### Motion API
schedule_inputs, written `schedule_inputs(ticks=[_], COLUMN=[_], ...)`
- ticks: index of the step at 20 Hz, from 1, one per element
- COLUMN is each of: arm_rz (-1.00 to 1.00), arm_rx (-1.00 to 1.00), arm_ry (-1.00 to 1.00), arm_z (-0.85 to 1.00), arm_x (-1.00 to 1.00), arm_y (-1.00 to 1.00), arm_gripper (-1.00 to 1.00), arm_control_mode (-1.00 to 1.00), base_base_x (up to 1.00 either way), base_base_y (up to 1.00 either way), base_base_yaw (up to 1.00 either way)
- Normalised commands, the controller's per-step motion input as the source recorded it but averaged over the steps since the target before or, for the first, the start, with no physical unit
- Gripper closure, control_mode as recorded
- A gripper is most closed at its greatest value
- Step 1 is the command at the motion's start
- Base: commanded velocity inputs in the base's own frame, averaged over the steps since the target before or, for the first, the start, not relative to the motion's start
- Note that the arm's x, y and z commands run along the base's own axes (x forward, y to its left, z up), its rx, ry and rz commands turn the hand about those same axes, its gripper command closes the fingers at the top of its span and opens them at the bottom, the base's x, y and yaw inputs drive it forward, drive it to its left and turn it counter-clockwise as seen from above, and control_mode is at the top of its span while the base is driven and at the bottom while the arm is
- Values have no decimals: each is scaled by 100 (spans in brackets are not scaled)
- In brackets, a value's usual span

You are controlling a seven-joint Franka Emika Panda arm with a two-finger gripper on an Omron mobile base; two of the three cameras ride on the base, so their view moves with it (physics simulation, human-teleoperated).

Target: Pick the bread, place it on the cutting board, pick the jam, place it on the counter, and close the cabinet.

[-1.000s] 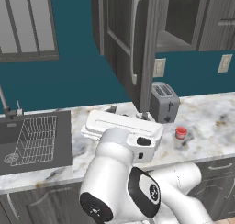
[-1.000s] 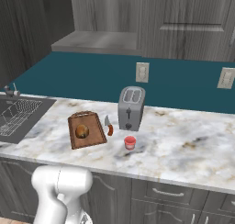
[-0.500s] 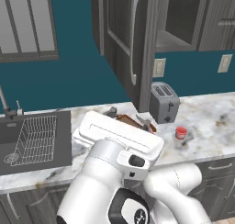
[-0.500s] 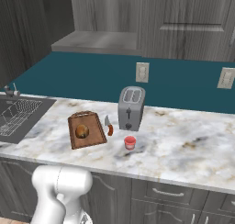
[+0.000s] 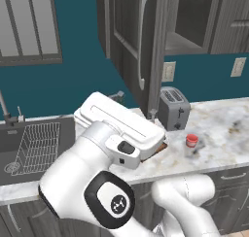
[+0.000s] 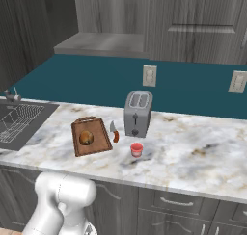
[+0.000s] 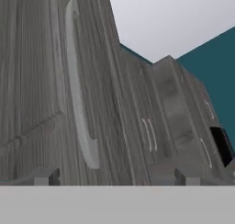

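Fingers (image 7: pixel 46 176) spread, empty | arm raised higher than before | cabinet (image 5: pixel 136 42) door open

Open cabinet (image 5: pixel 131 42) door juts over counter (image 6: pixel 193 152).

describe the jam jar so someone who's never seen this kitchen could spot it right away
Start at the marbled counter and find the grey toaster against the teal wall. The jam stands on the stone just in front of it, right of the cutting board that carries the bread. It is the squat jar with the red lid.
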Motion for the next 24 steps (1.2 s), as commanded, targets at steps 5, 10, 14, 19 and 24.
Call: schedule_inputs(ticks=[5,10,14,19,24], arm_rz=[-16,-16,-16,-15,-5], arm_rx=[0,0,0,0,0], arm_ry=[0,-2,-3,-1,0], arm_z=[30,23,21,13,2], arm_x=[29,17,8,5,7], arm_y=[0,0,0,0,-8], arm_gripper=[-100,-100,-100,-100,-100], arm_control_mode=[-100,-100,-100,-100,-100], base_base_x=[0,0,0,0,0], base_base_y=[0,0,0,0,0], base_base_yaw=[0,0,0,0,0])
